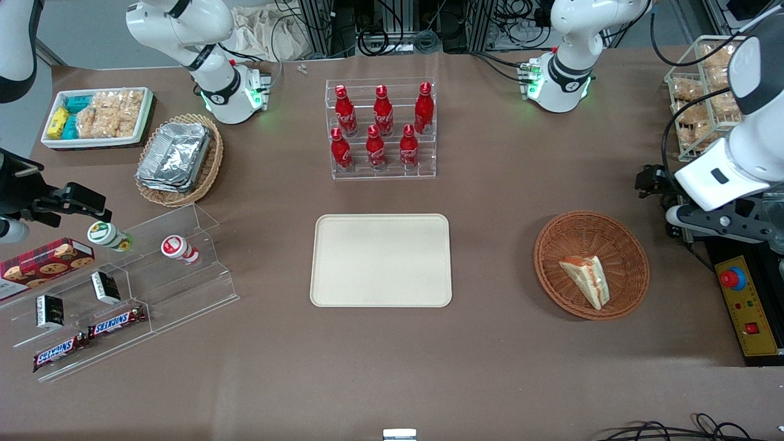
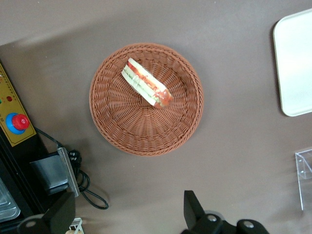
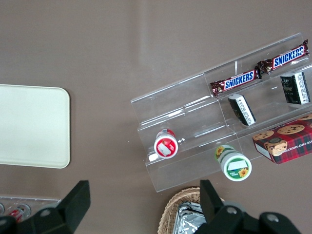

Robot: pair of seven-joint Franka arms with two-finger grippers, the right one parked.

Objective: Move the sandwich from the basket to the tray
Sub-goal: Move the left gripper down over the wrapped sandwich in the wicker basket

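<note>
The sandwich [image 1: 587, 279], a pale wedge with red-orange and green filling, lies in the round reddish-brown wicker basket [image 1: 554, 236] toward the working arm's end of the table. It also shows in the left wrist view [image 2: 146, 83], in the basket [image 2: 146, 131]. The cream-beige tray [image 1: 381, 260] lies bare at the table's middle; its edge shows in the left wrist view [image 2: 294, 63]. My left gripper [image 1: 650, 181] hangs high above the table beside the basket, a little farther from the front camera. Its fingers [image 2: 192, 208] are spread wide and hold nothing.
A clear rack of red cola bottles [image 1: 381, 130] stands farther back than the tray. A yellow control box with a red button [image 1: 742, 300] and cables lie beside the basket. A wire basket of snacks [image 1: 698, 92] stands at the working arm's end.
</note>
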